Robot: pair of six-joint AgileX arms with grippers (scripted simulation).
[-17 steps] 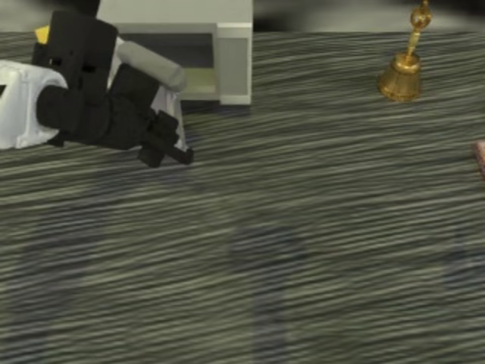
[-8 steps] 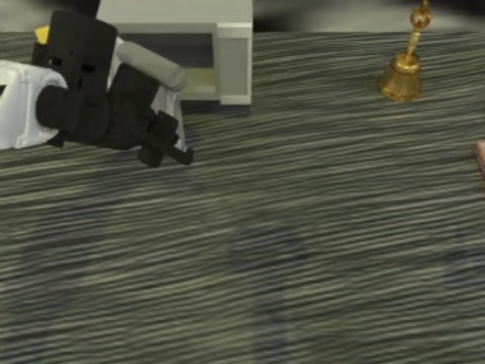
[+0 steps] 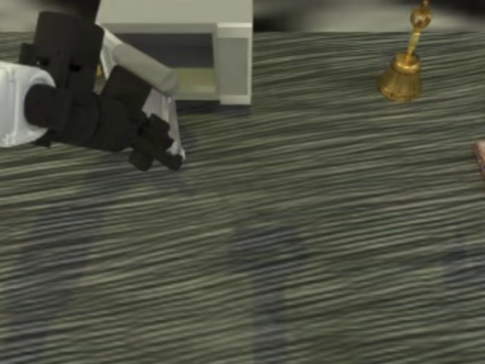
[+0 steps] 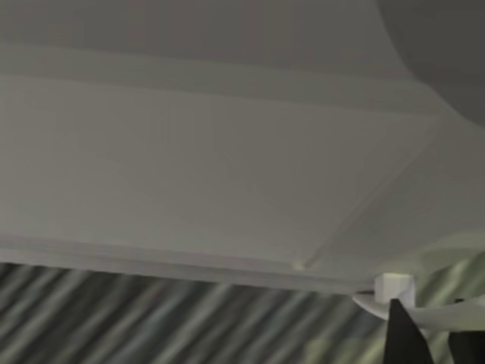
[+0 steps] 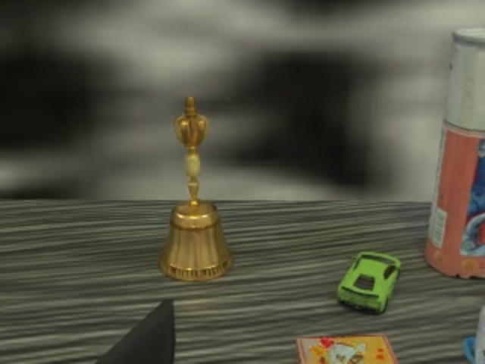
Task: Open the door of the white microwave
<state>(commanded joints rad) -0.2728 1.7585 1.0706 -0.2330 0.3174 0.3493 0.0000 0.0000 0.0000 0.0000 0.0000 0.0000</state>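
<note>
The white microwave [image 3: 176, 12] stands at the table's back left, its cavity showing beside the narrow control panel [image 3: 235, 62]. Its door [image 3: 148, 67] is swung out toward the front left, away from the box. My left gripper [image 3: 159, 152] is at the door's free edge, shut on the thin handle strip. In the left wrist view the door [image 4: 189, 167] fills most of the picture, and the white handle [image 4: 394, 288] runs between my dark fingers [image 4: 405, 341]. My right gripper [image 5: 151, 341] shows only in its own wrist view, parked off the table's right side.
A gold bell [image 3: 402, 72] stands at the back right, also in the right wrist view as the bell [image 5: 195, 227]. Near it are a green toy car [image 5: 369, 280], a tall can [image 5: 462, 152] and a card box [image 5: 345, 350]. A pink object [image 3: 480, 155] touches the right edge.
My left arm has moved left and slightly to the front with the handle, swinging the door wider. The small yellow cube seen earlier behind the arm is now hidden.
</note>
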